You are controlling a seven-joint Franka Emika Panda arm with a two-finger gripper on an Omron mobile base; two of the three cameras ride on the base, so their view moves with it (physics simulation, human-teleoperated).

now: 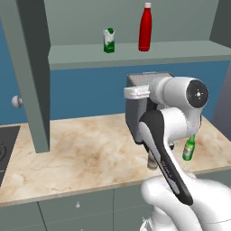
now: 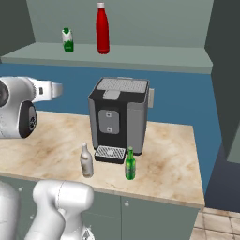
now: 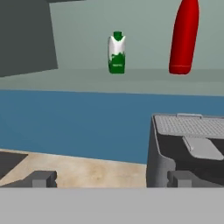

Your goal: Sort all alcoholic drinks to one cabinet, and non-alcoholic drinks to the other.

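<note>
Open wall cabinet (image 2: 140, 58) w/ doors swung wide, so its shelf is reachable. Red bottle (image 2: 102, 29) and small green-white carton (image 2: 68, 40) stand upright there, near each other but apart: non-alc group looks parked in this cabinet already. Coffee machine (image 2: 119, 119) sits on marble counter (image 2: 173, 159), back toward the wall. The 2 alc bottles stand upright on the counter in front of it: pale grey-beige bottle (image 2: 86, 161) just left of the drip tray, green glass bottle (image 2: 130, 164) at its right corner, both free, not yet sorted. Gripper (image 3: 111, 179) has fingers spread wide, holds nothing, hangs above counter level facing the shelf and machine top. Prob next: go down for one alc bottle; other cabinet's inside can't be judged from here.
</note>
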